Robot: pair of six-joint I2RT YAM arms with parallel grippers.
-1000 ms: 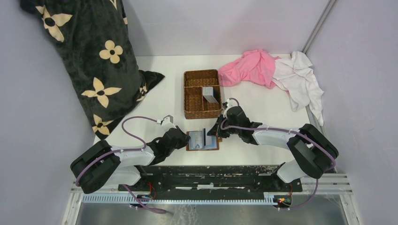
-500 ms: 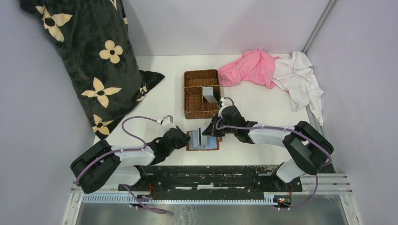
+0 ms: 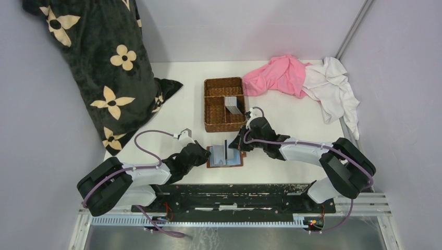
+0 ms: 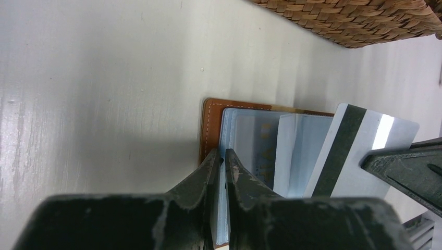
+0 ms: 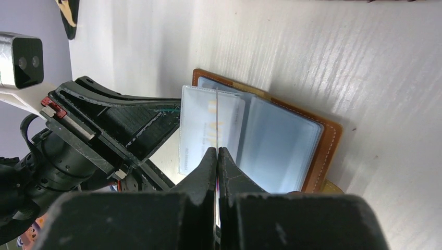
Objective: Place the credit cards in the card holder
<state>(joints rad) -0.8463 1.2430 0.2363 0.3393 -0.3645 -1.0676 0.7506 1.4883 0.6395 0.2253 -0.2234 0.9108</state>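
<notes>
The left gripper (image 4: 223,156) clamps the card holder's (image 4: 210,122) sleeve edge in its jaws, likely to pin it open. The right gripper (image 5: 217,151) pinches a credit card (image 4: 359,151) upright at its tips, apparently poised for slotting.

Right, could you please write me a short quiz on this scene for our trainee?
1. True or false: the right gripper holds a card over the open holder.
2. What does the left gripper pinch? A) a cloth B) the holder's clear sleeves C) the blanket
3. Fill in: the spare cards stand in the ___.

Key: 1 true; 2 B; 3 basket.
</notes>
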